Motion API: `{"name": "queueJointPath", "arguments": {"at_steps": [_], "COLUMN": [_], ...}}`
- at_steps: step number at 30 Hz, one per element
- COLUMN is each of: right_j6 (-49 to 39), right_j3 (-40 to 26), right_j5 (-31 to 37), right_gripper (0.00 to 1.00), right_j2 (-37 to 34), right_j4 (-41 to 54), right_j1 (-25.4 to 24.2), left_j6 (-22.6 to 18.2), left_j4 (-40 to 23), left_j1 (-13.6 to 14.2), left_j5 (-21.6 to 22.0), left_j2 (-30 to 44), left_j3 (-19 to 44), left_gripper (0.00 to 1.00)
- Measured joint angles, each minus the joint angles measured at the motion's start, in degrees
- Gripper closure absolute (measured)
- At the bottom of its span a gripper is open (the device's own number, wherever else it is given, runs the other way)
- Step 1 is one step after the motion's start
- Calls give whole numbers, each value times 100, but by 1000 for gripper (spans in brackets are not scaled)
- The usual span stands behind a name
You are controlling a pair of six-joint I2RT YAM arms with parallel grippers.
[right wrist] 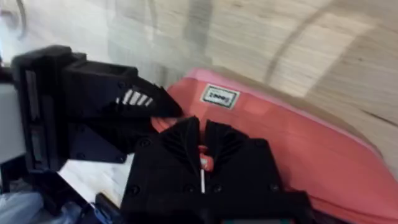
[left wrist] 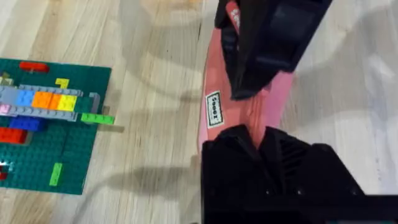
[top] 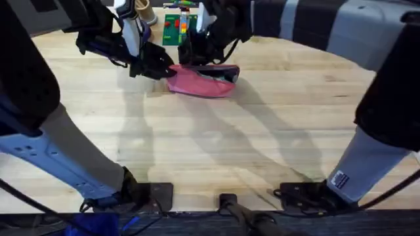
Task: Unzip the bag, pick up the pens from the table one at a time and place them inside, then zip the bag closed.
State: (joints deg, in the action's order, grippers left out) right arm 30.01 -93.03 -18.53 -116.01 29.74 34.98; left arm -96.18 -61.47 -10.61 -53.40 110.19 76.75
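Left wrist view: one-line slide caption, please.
Left gripper shut on one end of the oblong pink fabric pouch, right gripper on it farther along, beside a green brick baseplate.

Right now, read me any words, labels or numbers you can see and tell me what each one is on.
A small white label on the pink bag carries a short dark word, too blurred to read for sure.
A white sticker on the right arm near its base has print too small to read.
No other text shows.
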Motion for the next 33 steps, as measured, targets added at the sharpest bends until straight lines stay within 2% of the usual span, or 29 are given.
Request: {"name": "queueJointPath", "arguments": {"at_steps": [6, 17, 18, 27, 33], "right_j6": [-378, -957, -1085, -1231, -1385], "right_j3": [0, 0, -2, 0, 0], "right_j5": [-104, -233, -235, -226, -161], "right_gripper": [967, 965, 965, 965, 965], "right_j2": [186, 254, 254, 254, 254], "right_j4": [620, 1497, 1689, 2116, 2190], "right_j1": [-262, -1123, -1344, -2215, -2371], "left_j6": [0, 6, 17, 22, 20], "left_j4": [-43, -185, -211, -287, -280], "left_j1": [59, 70, 95, 103, 210], "left_j5": [-79, -119, -125, -172, -309], "left_j2": [0, 0, 0, 0, 0], "left_j3": [0, 0, 0, 0, -4], "left_gripper": [958, 958, 958, 959, 959]}}
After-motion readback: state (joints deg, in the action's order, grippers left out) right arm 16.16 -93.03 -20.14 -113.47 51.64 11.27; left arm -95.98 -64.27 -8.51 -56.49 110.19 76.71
